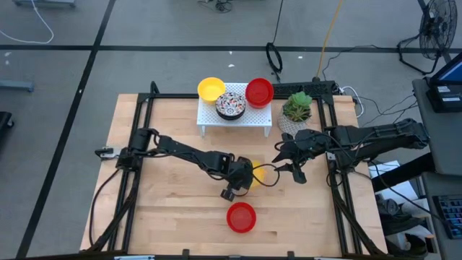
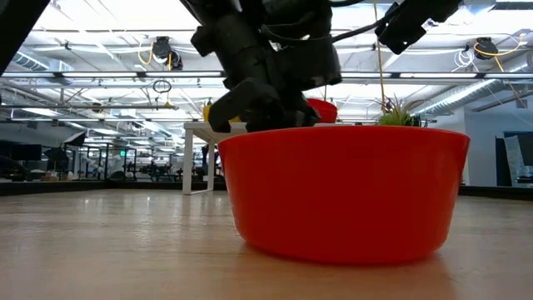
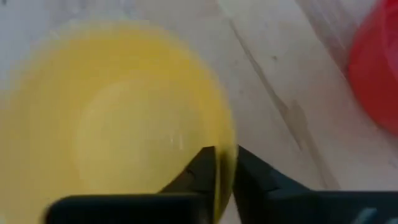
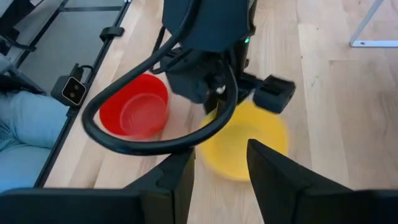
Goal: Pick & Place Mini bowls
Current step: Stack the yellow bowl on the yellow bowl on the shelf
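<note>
A plain yellow mini bowl (image 1: 257, 173) sits at the table's middle, with my left gripper (image 1: 237, 180) shut on its rim. My right gripper (image 1: 291, 166) hovers open just right of it; in the right wrist view its fingers frame the yellow bowl (image 4: 249, 148) from a distance. A red mini bowl (image 1: 241, 217) stands on its base near the table's near edge and fills the low view (image 2: 341, 192). On the white rack (image 1: 249, 124) rest a yellow bowl (image 1: 211, 89), a mosaic bowl (image 1: 231, 105) and a red bowl (image 1: 259, 92). My left gripper (image 3: 225, 157) pinches the yellow bowl's rim (image 3: 225, 134) on the side toward the table's left, one finger (image 3: 202, 168) inside the bowl and one (image 3: 252, 174) outside. The fingers come slanting down from the left. The bowl stays upright; whether its base is on the table, I cannot tell.
A white pot with a green plant (image 1: 297, 108) stands right of the rack, close behind my right arm. Black frame rails run along the table's left and right sides. Bare wood lies left of the red bowl (image 4: 137, 112) and in front of the rack.
</note>
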Robot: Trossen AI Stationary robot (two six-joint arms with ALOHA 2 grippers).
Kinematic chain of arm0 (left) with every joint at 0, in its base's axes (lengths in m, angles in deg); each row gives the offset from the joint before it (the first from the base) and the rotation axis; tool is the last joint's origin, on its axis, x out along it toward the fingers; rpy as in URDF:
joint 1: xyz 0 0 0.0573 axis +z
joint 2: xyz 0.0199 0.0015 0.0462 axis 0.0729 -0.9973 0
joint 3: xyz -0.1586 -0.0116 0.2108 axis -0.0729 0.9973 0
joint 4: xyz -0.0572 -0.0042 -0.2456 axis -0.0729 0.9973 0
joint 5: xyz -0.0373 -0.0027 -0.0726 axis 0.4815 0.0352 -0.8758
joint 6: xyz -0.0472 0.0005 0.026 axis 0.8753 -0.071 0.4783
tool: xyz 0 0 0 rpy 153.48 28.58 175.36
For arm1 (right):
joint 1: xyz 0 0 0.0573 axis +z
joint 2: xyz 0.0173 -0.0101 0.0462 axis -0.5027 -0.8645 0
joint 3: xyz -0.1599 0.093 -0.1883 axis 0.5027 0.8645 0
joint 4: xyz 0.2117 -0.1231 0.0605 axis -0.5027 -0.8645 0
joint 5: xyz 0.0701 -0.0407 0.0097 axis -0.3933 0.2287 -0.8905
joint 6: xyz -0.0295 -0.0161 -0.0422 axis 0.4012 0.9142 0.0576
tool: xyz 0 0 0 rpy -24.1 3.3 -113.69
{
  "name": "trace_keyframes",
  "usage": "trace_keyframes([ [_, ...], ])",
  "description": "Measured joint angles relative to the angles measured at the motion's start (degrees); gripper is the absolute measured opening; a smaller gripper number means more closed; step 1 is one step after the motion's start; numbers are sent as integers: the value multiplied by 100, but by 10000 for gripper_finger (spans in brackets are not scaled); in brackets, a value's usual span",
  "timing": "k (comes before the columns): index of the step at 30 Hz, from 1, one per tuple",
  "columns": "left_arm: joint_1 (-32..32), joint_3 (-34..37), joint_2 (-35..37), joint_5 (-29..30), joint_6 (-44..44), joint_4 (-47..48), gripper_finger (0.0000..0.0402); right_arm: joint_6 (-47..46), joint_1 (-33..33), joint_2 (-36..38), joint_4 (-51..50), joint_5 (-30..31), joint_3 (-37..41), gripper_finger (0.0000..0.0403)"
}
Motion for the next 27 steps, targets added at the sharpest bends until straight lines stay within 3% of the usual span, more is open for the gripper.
trace_keyframes([
  [3, 0, -4, 84, 28, 57, 235, 10, 0, 0, 0, -20, 0, 0, 137],
  [7, -99, -2, 310, 39, 211, 742, 10, 0, 0, 0, -115, 0, -2, 137],
  [13, -258, 1, 1318, 711, 187, 1570, 15, 54, 0, 4, -54, -20, 53, 137],
  [16, -254, 0, 1947, 1283, 263, 1851, 14, 61, 0, -1, 282, -41, 185, 137],
  [23, 1, 0, 3283, 3436, 277, 2060, 19, 497, 0, 0, 1708, -220, 814, 137],
  [27, 529, -4, 3672, 3823, 377, 1854, 20, 511, 0, 0, 2142, -201, 1105, 137],
])
